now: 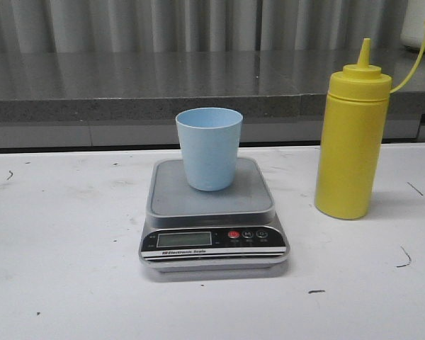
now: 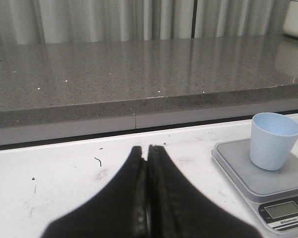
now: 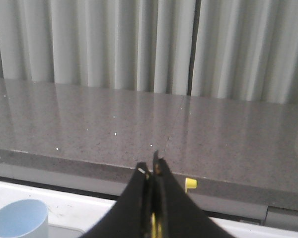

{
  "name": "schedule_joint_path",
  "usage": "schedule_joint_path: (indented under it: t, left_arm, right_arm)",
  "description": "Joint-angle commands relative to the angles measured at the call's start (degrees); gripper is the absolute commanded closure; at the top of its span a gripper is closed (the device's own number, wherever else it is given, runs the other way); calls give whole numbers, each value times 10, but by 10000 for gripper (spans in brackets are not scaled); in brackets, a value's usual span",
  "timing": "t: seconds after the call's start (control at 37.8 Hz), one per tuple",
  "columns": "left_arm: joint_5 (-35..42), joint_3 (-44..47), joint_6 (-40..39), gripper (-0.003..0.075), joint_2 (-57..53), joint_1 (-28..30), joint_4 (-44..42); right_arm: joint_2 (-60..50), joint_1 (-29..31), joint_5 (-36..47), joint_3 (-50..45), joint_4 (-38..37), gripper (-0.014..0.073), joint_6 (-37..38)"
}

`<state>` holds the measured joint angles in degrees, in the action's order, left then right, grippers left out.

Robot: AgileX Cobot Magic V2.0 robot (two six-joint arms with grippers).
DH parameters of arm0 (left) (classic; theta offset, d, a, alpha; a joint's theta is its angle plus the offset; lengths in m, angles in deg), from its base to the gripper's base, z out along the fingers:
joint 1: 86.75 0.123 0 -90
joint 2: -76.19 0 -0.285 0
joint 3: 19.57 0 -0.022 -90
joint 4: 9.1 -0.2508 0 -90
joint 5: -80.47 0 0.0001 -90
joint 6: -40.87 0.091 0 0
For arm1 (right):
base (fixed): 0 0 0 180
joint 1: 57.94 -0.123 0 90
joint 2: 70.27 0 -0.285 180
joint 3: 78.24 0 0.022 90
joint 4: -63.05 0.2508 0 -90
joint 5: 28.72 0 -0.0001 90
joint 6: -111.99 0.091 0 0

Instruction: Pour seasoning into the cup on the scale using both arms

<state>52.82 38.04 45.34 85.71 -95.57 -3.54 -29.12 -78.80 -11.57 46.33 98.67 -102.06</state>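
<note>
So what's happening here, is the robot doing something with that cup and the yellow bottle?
Nothing is being handled now. A pale blue cup stands upright on a kitchen scale, and a yellow squeeze bottle stands on the table to the right of it. The left gripper and right gripper both look shut and empty, off to the sides. The pouring is over.

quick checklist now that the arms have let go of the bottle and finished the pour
1. cup upright on the scale platform: ok
2. Cup empty: cannot tell, inside hidden
3. Seasoning bottle upright on the table beside the scale, cap off the nozzle: ok
4. Scale display reading: cannot tell, digits too faint
5. left gripper empty: ok, shut
6. right gripper empty: ok, shut
</note>
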Motion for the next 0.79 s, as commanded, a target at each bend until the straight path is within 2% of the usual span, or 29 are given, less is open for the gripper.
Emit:
schedule_joint_path:
  t: [0.0, 0.32, 0.77]
  left_arm:
    - [51, -14, -5, 740, 7, 0, 6]
    - [51, -14, -5, 740, 7, 0, 6]
    - [51, -14, -5, 740, 7, 0, 6]
  right_arm:
    - [-36, 2, 21, 15, 1, 663, -22]
    - [-137, 2, 29, -33, 1, 663, -23]
    - [-145, 2, 38, -36, 1, 663, -23]
